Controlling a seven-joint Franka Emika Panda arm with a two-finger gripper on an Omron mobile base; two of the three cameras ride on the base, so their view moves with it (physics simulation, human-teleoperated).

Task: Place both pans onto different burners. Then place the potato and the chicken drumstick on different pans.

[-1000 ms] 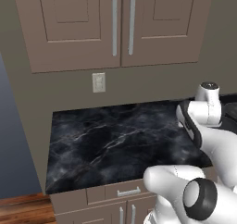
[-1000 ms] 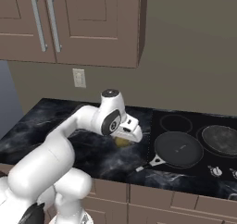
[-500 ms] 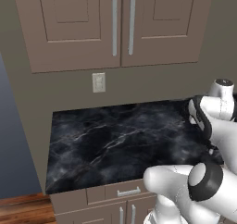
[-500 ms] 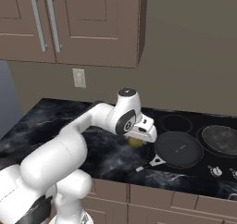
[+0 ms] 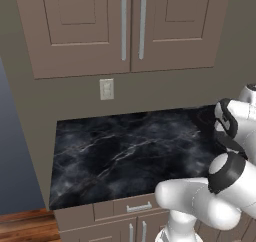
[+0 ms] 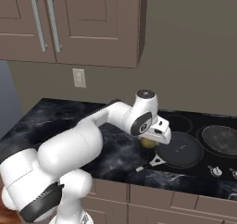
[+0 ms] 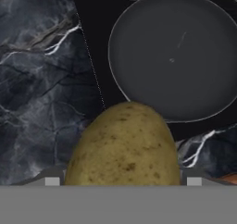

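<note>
We are holding the potato (image 7: 124,146) in our tool (image 6: 150,142), the two fingers clamped on its sides, lifted above the dark marbled worktop (image 6: 55,121) at the left edge of the black cooktop (image 6: 222,165). The nearer pan (image 6: 179,149) is sitting on a burner just beside the potato; the other pan (image 6: 220,139) is sitting on a burner behind it.

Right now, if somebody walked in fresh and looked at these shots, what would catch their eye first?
Probably the potato, big and close in the hand view, gripped between the gripper's jaws and carried above the counter edge. Just beyond it, a dark pan sits on a front burner of the black cooktop, with a second pan behind to the right.
</note>
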